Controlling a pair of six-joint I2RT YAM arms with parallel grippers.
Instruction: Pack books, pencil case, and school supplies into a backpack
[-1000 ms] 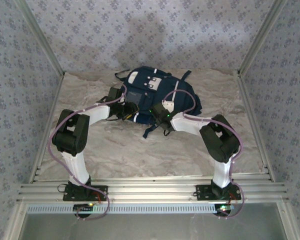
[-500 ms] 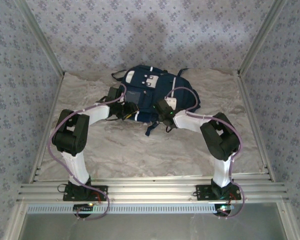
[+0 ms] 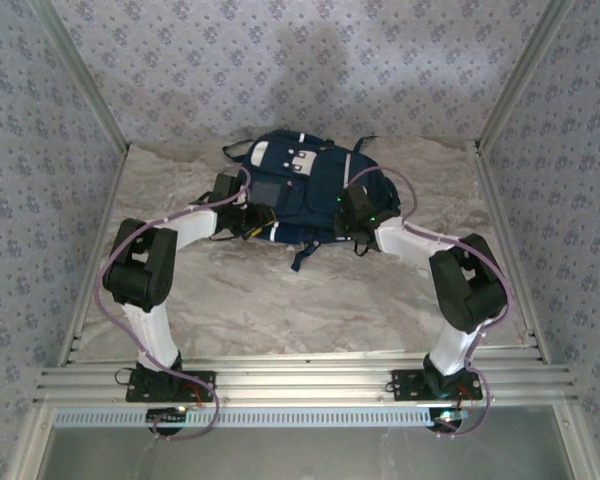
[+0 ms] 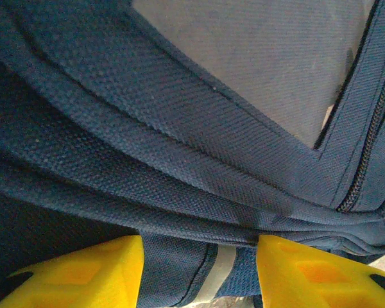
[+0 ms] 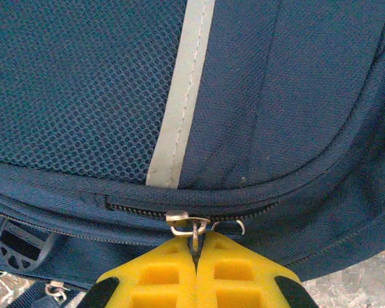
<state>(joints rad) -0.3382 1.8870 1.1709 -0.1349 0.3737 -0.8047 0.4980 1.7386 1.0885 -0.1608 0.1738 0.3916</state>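
The small zipper pull (image 5: 191,224) can slip from the right gripper (image 5: 194,242) if the tug goes sideways. Its jaws are closed fully on that pull. The left gripper (image 4: 199,260), half open, pinches a fold of the backpack (image 3: 300,180), which lies at the far middle of the table (image 3: 280,300).

The left arm (image 3: 145,270) and right arm (image 3: 465,285) rise from their bases, elbows raised and bowed outward, forearms angled inward. Left hand (image 4: 199,273): fingers (image 4: 77,276) part-way closed, with the edge of the backpack (image 4: 179,128) clamped between them. Right hand (image 5: 196,256): fingers pressed fully together, pinching the metal zipper pull (image 5: 194,228).
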